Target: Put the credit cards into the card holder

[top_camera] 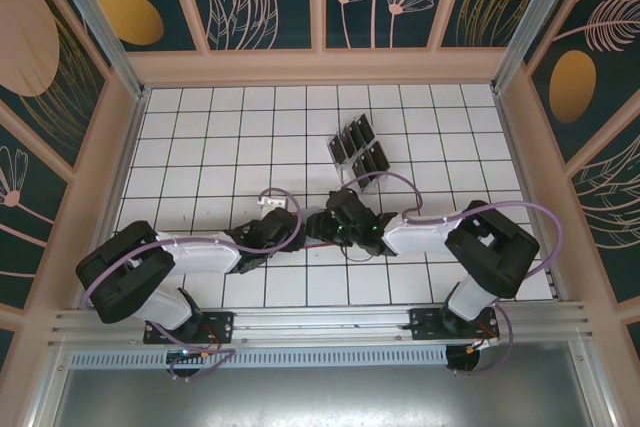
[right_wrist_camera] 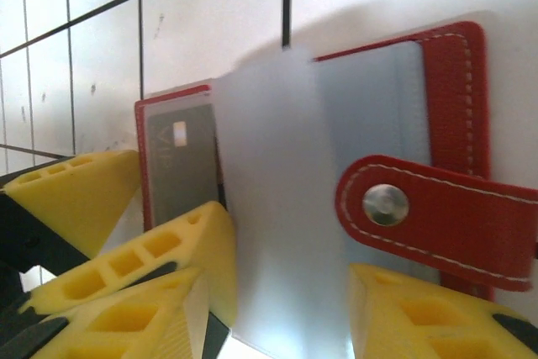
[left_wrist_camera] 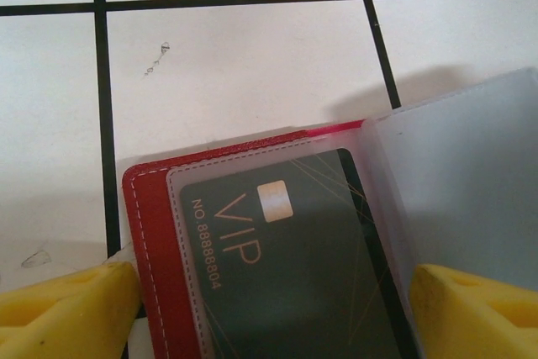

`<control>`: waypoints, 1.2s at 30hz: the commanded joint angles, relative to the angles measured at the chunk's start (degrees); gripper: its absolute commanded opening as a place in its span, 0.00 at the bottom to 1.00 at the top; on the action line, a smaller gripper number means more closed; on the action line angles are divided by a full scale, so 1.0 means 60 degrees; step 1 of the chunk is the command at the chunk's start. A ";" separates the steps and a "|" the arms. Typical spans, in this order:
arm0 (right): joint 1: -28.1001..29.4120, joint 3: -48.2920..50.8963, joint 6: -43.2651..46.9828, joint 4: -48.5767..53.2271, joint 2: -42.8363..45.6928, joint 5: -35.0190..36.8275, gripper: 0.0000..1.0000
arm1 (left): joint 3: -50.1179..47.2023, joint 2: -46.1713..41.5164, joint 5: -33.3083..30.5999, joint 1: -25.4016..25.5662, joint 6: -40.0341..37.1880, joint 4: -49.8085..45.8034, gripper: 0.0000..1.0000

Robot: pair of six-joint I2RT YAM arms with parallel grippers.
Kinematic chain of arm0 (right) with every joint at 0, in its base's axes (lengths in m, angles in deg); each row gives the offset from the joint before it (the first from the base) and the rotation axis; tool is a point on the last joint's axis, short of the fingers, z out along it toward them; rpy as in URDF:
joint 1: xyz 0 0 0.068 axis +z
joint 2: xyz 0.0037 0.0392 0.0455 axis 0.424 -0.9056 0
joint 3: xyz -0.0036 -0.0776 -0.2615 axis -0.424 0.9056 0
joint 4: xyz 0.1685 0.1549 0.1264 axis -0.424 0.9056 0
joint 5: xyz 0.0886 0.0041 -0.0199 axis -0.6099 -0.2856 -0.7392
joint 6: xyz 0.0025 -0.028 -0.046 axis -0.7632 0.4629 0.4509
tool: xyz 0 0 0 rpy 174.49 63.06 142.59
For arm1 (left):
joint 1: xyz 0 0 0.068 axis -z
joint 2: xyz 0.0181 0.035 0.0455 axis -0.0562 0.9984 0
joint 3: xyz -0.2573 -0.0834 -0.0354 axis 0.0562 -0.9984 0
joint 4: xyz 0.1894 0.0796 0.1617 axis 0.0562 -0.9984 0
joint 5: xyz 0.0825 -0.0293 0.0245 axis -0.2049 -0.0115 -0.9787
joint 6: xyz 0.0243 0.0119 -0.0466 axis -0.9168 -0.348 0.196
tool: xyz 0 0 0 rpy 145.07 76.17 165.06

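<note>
The red card holder (left_wrist_camera: 151, 233) lies open on the white tiled table between both arms. A black credit card (left_wrist_camera: 286, 275) marked VIP sits in its left clear pocket. My left gripper (left_wrist_camera: 271, 317) is open, one yellow finger on each side of that pocket. A translucent inner sleeve (right_wrist_camera: 269, 208) stands up from the card holder's (right_wrist_camera: 454, 107) middle, between the fingers of my open right gripper (right_wrist_camera: 277, 325). The same card (right_wrist_camera: 181, 166) shows at the left, and the red snap strap (right_wrist_camera: 437, 216) lies across the right half. Several more black cards (top_camera: 358, 147) stand further back.
Those cards stand in a clear slotted rack (top_camera: 370, 162) behind the grippers. Both arms meet at the table's middle, the left gripper (top_camera: 298, 229) and right gripper (top_camera: 328, 222) nearly touching. Wooden walls (top_camera: 320, 67) frame the tiled surface.
</note>
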 commanded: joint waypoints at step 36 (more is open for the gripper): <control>0.0398 -0.3328 0.0077 0.0311 -0.2684 -0.1278 0.49 | -0.1594 -0.6603 -0.1605 -0.0038 0.2504 -0.2606 0.99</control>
